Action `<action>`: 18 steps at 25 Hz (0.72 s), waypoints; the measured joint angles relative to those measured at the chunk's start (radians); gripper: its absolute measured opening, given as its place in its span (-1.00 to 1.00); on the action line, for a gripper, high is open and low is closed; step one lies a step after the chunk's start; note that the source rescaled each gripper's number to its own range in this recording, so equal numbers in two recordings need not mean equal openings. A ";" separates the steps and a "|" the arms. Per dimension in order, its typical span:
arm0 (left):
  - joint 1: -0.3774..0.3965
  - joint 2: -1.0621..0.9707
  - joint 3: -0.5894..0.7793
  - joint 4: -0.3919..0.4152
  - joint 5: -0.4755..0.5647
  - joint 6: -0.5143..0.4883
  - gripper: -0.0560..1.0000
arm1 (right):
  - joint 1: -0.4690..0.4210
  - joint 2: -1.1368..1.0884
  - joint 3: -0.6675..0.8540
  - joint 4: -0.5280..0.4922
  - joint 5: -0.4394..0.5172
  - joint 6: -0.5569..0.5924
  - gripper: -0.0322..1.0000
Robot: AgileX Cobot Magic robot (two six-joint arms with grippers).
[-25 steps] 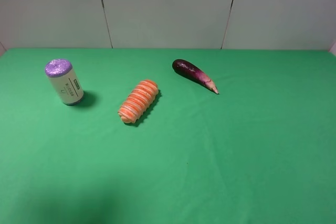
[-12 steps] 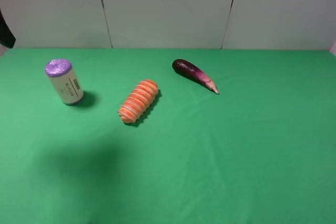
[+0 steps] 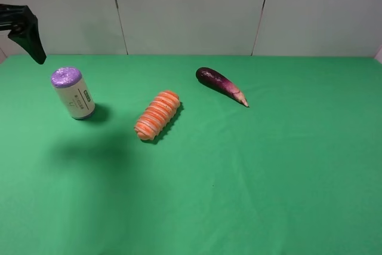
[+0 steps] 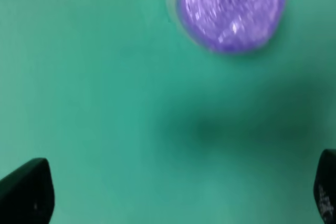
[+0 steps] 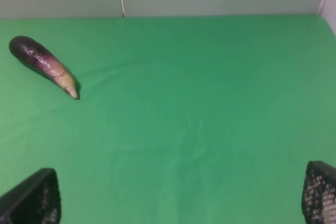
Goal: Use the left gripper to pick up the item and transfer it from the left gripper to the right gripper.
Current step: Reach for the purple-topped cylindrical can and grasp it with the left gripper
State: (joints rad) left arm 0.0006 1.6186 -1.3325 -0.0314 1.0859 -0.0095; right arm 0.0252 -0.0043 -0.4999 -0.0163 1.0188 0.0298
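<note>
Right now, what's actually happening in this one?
The left end effector hangs open above the item, a cream cylinder with a purple top standing upright on the green table, and has not touched it. The right end effector is open too, empty, over bare cloth with the eggplant in its camera's view. The ribbed roll lies untouched mid-table. No pickup or handover yet.
</note>
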 joint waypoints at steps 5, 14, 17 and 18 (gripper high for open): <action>-0.060 0.125 -0.094 0.041 0.000 -0.008 1.00 | 0.000 0.000 0.000 0.000 0.000 0.000 1.00; -0.136 0.281 -0.191 0.080 -0.002 -0.053 1.00 | 0.000 0.000 0.000 0.000 0.000 0.000 1.00; -0.146 0.307 -0.191 0.085 -0.002 -0.067 1.00 | 0.000 0.000 0.000 0.000 0.000 0.000 1.00; -0.149 0.309 -0.191 0.086 -0.002 -0.072 1.00 | 0.000 0.000 0.000 0.000 0.000 0.000 1.00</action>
State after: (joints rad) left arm -0.1480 1.9280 -1.5240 0.0549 1.0839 -0.0811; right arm 0.0252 -0.0043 -0.4999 -0.0163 1.0188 0.0298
